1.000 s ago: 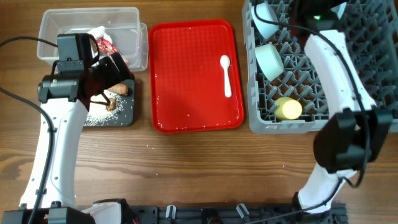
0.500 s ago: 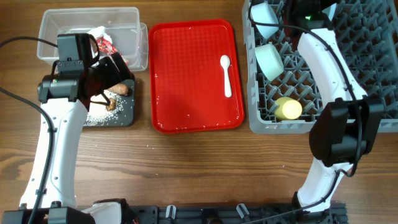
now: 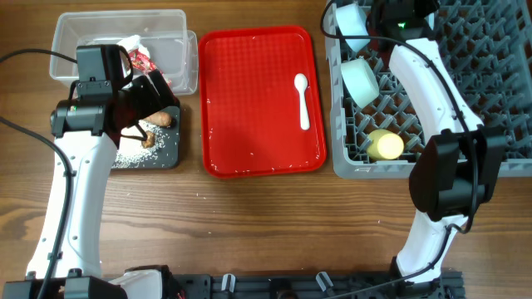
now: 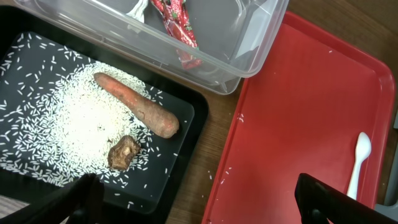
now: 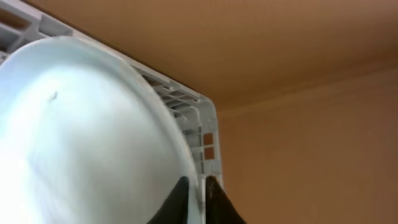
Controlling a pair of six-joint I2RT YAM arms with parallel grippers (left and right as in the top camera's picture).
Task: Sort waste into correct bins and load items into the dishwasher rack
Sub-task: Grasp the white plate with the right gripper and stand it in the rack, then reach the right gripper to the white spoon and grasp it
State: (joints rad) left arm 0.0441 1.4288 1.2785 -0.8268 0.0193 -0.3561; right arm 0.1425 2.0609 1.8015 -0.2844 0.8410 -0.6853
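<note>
Plastic nearly everywhere, on wood.
I see a grained matt wooden table [image 3: 266, 224], a glossy fine-textured red tray [image 3: 249, 108], a clear smooth plastic tub [image 4: 249, 50], a matt black tray [image 4: 186, 155], a grey moulded plastic rack [image 3: 499, 91], a smooth white plastic spoon [image 3: 302, 100] and a smooth, faintly shiny pale plate [image 5: 81, 137].

Bright, even light, soft faint shadows; right wrist view close and blurred.

The fine-gridded red tray [image 3: 249, 108] carries a white spoon [image 3: 302, 100]. The grey rack [image 3: 499, 83] at three o'clock holds a yellow cup [image 3: 385, 145] and pale blue bowls [image 3: 362, 80]. White rice [image 4: 68, 137] speckles the black tray [image 4: 180, 162].
</note>
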